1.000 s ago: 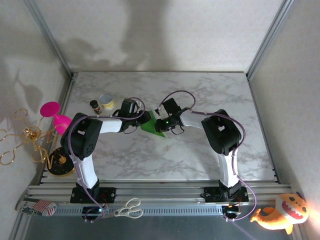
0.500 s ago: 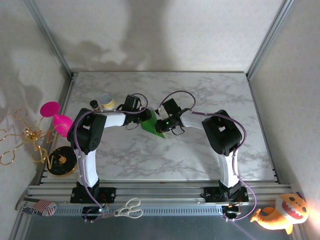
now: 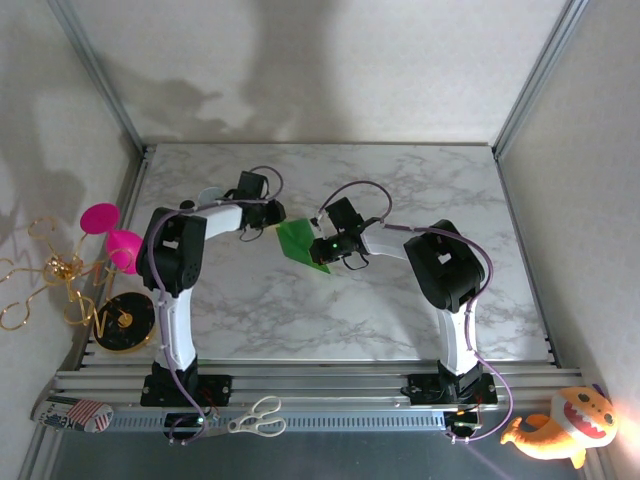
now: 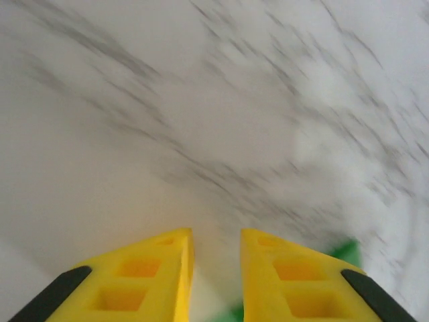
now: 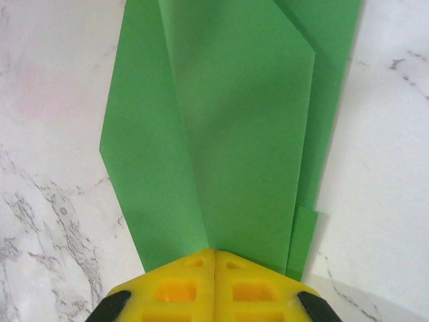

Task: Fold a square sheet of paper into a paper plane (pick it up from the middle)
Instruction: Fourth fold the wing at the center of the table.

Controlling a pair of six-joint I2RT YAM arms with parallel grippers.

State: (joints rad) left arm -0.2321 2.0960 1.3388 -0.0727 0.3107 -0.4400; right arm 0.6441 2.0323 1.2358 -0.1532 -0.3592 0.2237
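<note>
Right gripper pressed together, pinching the near edge of the folded green paper; paper lies mid-table on the marble table; left gripper slightly spread, just beside the paper.

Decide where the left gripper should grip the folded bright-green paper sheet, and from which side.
Probably the free edge of the folded bright-green paper sheet nearest the left gripper, approached low from that side. The right gripper is shut on the opposite end, and the sheet is thin and flat, so only an edge offers purchase.
</note>
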